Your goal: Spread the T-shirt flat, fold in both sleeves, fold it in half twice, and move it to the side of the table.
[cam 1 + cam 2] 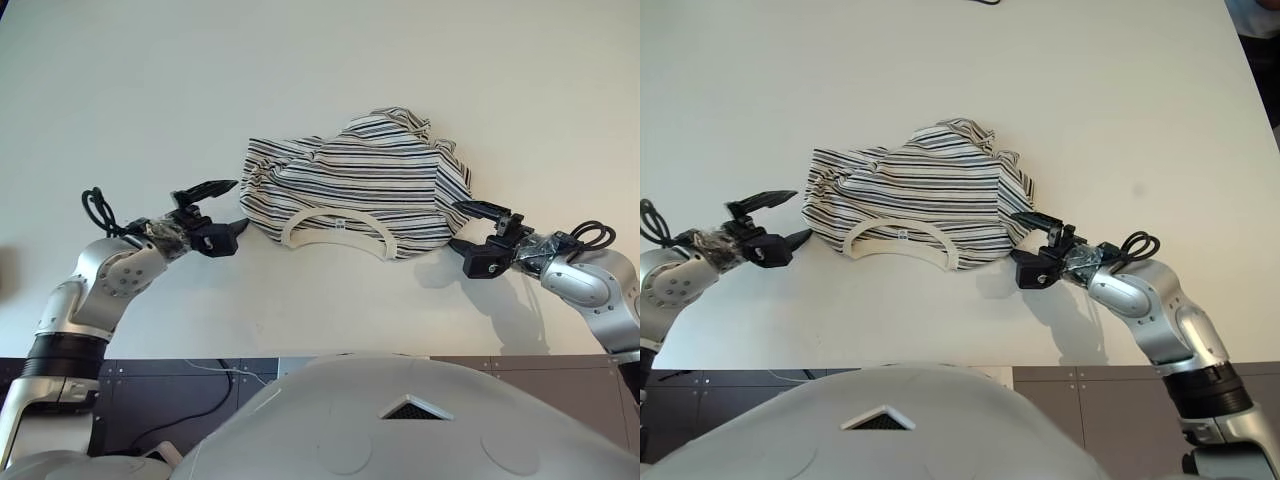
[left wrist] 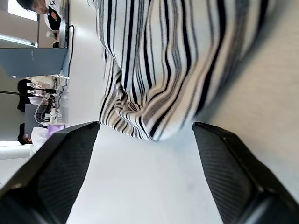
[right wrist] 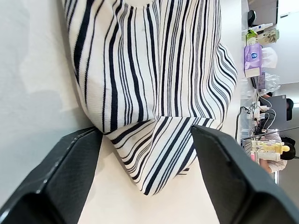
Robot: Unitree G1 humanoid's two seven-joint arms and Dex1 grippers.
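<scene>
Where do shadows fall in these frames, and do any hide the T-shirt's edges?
Right eye view: the right gripper and its arm cast a soft shadow on the table, clear of the T-shirt. Right wrist view: a grey shadow lies on the table beside the T-shirt's edge, which reads clearly. Eye views: no glare on the table.

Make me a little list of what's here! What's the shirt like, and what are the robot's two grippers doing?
shirt: striped T-shirt, crumpled in a heap, not spread flat yet
collar: white collar, on the side nearest the robot
where: on the white table
left gripper: open, just beside the shirt's left edge
right gripper: open, the shirt's right edge between its fingers
</scene>
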